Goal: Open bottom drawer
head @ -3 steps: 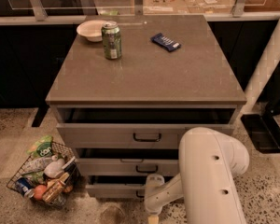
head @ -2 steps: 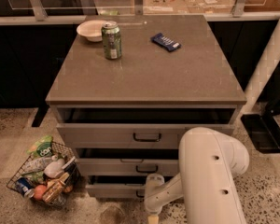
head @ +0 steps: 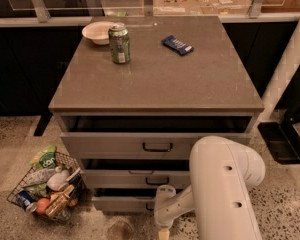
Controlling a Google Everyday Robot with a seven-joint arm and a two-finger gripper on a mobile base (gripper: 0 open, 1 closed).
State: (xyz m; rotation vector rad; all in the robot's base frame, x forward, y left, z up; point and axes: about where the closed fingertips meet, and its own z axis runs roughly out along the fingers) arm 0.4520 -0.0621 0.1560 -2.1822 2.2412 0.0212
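Shows a grey-beige cabinet (head: 155, 112) with three drawers, viewed from above and in front. Fills the lower right with a thick white arm (head: 225, 194), reaching leftward to the cabinet's foot. Ends in the tool (head: 161, 206), set low and close against the front of the bottom drawer (head: 120, 204), near its middle. Cannot tell whether released, clenched or grasping anything there.

Places the bottom drawer directly left of and behind the tool, lowest of the three, with a dark gap along its upper edge and its small handle mostly covered by the tool. Stacks the middle drawer (head: 115, 179) just above the tool, its black bar handle (head: 157, 181) in plain sight, and the top drawer (head: 105, 146) higher again, also with a dark gap over it.

Carries three things on the bench (head: 160, 84), far above the tool:
- a green can (head: 119, 44) standing upright, up and to the left;
- a pale bowl (head: 97, 32) just beyond the can, touching it or nearly so;
- a blue packet (head: 177, 45) lying flat, up and slightly right.

Sets a wire basket (head: 13, 196) of groceries on the speckled floor (head: 285, 209), well to the left of the tool, beside the cabinet's lower left corner. Leans a white post (head: 290, 59) far up and to the right.
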